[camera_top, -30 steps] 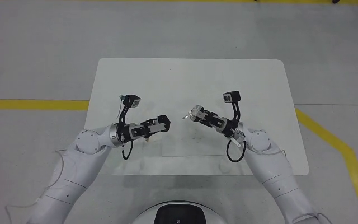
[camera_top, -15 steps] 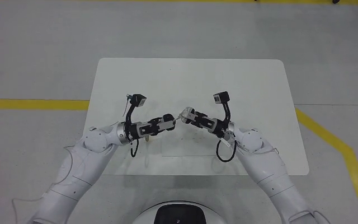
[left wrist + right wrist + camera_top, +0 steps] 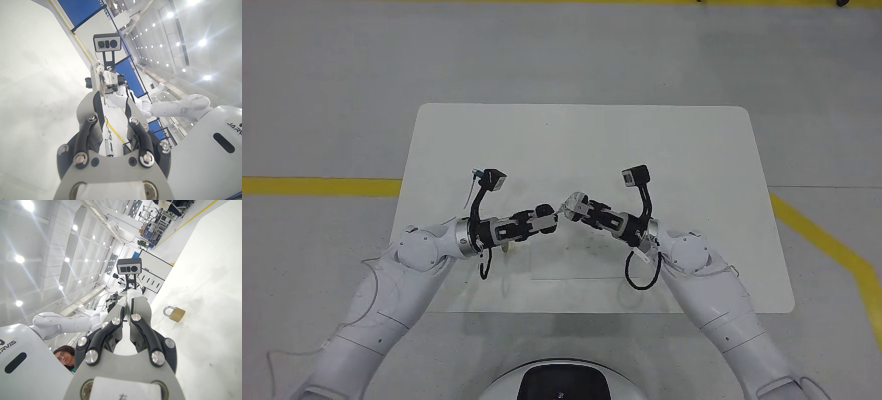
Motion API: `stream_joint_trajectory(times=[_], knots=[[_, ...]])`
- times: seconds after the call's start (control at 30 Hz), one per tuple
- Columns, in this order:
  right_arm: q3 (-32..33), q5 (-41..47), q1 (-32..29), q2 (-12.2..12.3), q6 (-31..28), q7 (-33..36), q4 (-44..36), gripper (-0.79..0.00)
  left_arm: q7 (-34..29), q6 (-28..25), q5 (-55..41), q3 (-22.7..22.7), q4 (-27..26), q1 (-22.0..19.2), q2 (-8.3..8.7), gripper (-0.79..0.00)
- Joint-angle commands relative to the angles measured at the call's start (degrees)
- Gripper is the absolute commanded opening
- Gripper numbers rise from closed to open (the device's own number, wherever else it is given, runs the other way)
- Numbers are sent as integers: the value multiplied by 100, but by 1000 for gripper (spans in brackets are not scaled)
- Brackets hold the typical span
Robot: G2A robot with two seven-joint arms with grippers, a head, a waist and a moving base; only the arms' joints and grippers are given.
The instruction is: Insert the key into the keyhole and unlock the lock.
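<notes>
Top view, centre. "Status?"
"Early, I judge: my right gripper (image 3: 128, 303) clamps the key (image 3: 103, 92), left gripper (image 3: 113, 98) closing at its tip; the padlock (image 3: 177, 313) lies on the table (image 3: 208, 275), leftward. Insertion, turning remain."

No readable text, numbers or signs on table (image 3: 642, 140) or padlock (image 3: 176, 313)

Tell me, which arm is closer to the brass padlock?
Left. The padlock lies on the table close by the wrist of the left arm; the right arm is farther off, on the opposite side.
</notes>
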Motion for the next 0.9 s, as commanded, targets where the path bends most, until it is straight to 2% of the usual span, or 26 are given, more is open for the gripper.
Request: stream_joint_trajectory(times=[0.0, 0.07, 0.37, 0.57, 0.6, 0.63, 0.67, 0.77, 0.83, 0.87], knots=[[9, -21, -14, 0, -5, -12, -11, -785, -11, -7, 30, 19, 4, -17, -5, -668], [24, -30, -32, 2, -11, -15, -28, -785, 4, -12, 48, 27, 17, -25, -8, -785], [148, -14, -122, 27, -44, 42, -100, -785, -10, -87, 142, 2, 108, -27, 0, -785], [257, 27, -63, 123, 110, 1018, -146, -785, -220, -143, 191, -118, 44, -5, 53, -785], [297, 9, -72, 143, 130, 1133, -167, -668, -303, -141, 164, -129, 25, 3, 64, -785], [359, -67, -79, 167, 145, 1200, -188, -477, -379, -150, 134, -154, 17, 6, 76, -785], [422, -143, -114, 195, 179, 1274, -245, -422, -476, -154, 102, -181, 11, 15, 92, -785], [547, -250, -185, 247, 271, 1389, -370, -409, -712, -166, -10, -219, 0, 13, 122, -785], [604, -263, -227, 274, 374, 1465, -454, -329, -836, -109, -49, -220, -37, 7, 142, -785], [621, -242, -238, 284, 425, 1513, -483, -339, -880, -65, -71, -211, -70, 6, 153, -785]])
